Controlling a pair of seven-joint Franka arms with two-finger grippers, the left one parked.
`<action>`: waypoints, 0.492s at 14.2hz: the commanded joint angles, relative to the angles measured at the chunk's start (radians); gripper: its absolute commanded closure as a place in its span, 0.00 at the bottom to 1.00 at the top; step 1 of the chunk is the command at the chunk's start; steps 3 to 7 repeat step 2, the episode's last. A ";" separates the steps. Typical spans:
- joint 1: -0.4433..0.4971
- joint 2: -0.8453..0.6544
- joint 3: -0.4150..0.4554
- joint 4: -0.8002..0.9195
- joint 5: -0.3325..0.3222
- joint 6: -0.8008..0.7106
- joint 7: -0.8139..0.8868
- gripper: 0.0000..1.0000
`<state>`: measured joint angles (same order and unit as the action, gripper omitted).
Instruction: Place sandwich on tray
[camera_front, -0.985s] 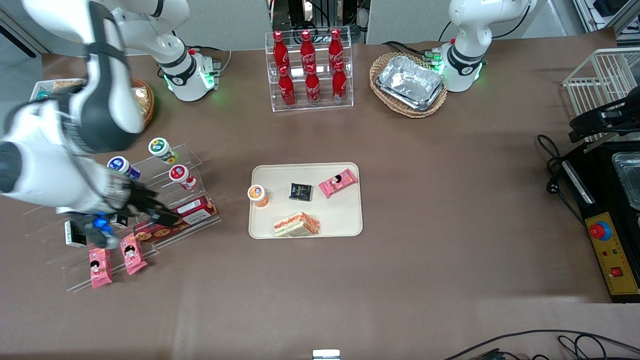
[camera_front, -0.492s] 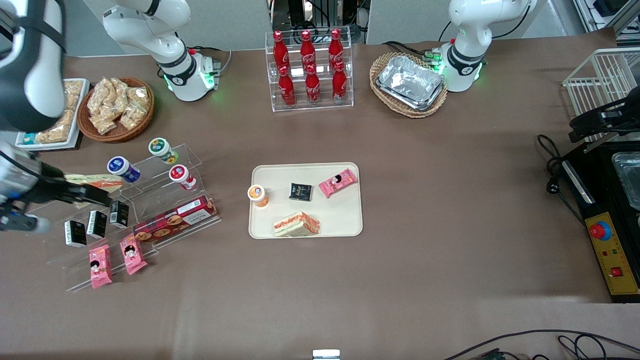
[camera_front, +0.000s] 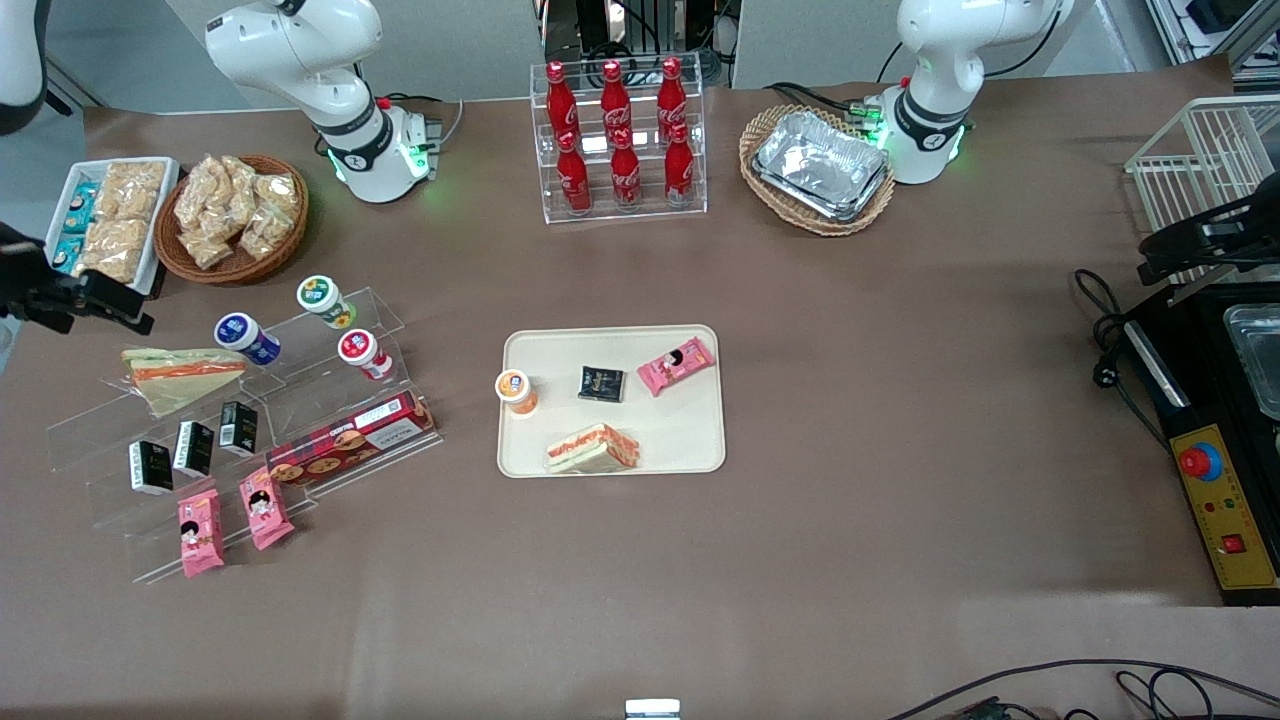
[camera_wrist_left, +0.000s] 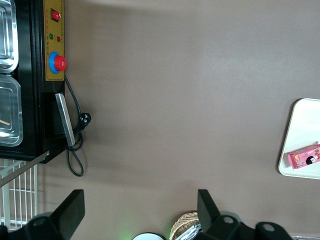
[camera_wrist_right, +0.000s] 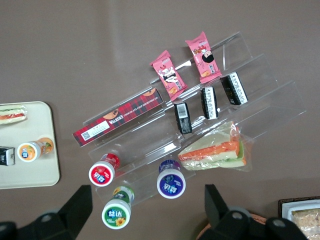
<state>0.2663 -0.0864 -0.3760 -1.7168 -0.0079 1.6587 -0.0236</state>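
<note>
One sandwich (camera_front: 183, 373), a clear-wrapped wedge with orange and green filling, lies on the upper step of a clear acrylic shelf toward the working arm's end of the table; it also shows in the right wrist view (camera_wrist_right: 216, 150). A second sandwich (camera_front: 591, 449) lies on the cream-beige tray (camera_front: 685, 432), at the tray's edge nearest the front camera, and shows in the right wrist view (camera_wrist_right: 12, 114) on the tray (camera_wrist_right: 27, 176). My right gripper (camera_front: 100, 300) (camera_wrist_right: 146, 207) is open and empty, high above the table just off the shelf's edge.
The acrylic shelf (camera_front: 330, 400) holds three capped cups, dark packets, pink snack packs and a red biscuit box (camera_front: 350, 440). A wicker snack basket (camera_front: 235, 215) and white bin (camera_front: 105, 225) stand close to the gripper. An orange cup, dark packet and pink snack lie on the tray.
My right arm has pulled up and away from over the acrylic shelf toward the table's edge, uncovering the shelf sandwich, the snack basket and the white bin. Nothing on the table moved.
</note>
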 joint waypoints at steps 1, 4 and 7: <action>-0.050 -0.026 0.029 -0.040 -0.018 0.016 -0.001 0.00; -0.079 -0.026 0.064 -0.040 -0.018 0.016 0.001 0.00; -0.079 -0.026 0.064 -0.040 -0.018 0.016 0.001 0.00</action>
